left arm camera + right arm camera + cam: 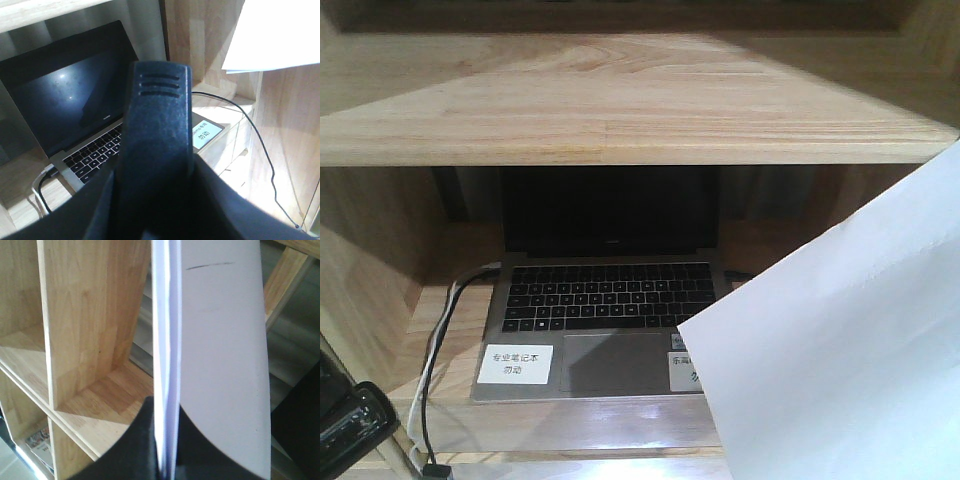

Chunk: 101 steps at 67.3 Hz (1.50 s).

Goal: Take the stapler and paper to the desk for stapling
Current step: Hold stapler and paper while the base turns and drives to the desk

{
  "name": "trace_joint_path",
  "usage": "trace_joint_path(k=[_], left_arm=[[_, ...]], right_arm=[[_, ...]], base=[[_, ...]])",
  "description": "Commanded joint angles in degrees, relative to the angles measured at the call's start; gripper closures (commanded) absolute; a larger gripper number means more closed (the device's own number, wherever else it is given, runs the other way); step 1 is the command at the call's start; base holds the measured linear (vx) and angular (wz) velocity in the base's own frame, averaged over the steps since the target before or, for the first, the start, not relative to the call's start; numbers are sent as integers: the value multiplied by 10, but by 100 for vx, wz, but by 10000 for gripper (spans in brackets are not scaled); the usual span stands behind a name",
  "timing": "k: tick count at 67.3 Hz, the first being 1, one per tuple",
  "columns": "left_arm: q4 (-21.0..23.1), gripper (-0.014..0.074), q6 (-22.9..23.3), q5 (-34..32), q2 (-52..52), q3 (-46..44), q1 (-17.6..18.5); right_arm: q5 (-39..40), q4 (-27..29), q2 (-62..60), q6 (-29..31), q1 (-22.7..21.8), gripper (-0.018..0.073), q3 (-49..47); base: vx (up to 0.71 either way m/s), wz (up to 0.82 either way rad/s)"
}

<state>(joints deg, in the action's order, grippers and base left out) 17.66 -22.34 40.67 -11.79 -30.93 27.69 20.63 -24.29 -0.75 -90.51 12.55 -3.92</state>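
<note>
In front of the light wooden shelf unit [620, 110], both of the task's things are held up off any surface. The black hand-sized stapler [157, 145] lies lengthwise in the left gripper [157, 200]. The gripper's dark fingers [97, 215] flank the stapler closely and look pressed against its sides. The thin stack of plain white paper sheets [840, 340] hangs at the right, pinched at one edge by the right gripper [167, 452], and shows edge-on in the right wrist view.

I judge the grabbing done. What is left is carrying both to the worktop, which no view shows, setting them down and stapling.

The shelf compartment straight ahead holds an open grey laptop [605, 300] with a dark screen and small white labels [515, 363] on its palm rest. White and black cables [440, 330] run out at its left. A lower compartment in the right wrist view holds something printed, too small to tell.
</note>
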Motion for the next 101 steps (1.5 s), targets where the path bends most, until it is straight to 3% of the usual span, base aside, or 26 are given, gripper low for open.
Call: trace_joint_path(k=[1,101], left_arm=[[14,603,1,-64,-4,-17,3],[14,603,1,-63,-4,-17,2]], right_arm=[[28,-4,-4,6,1,561,-16],[27,-7,-4,9,1,561,-16]], base=[[0,0],[-4,-1]])
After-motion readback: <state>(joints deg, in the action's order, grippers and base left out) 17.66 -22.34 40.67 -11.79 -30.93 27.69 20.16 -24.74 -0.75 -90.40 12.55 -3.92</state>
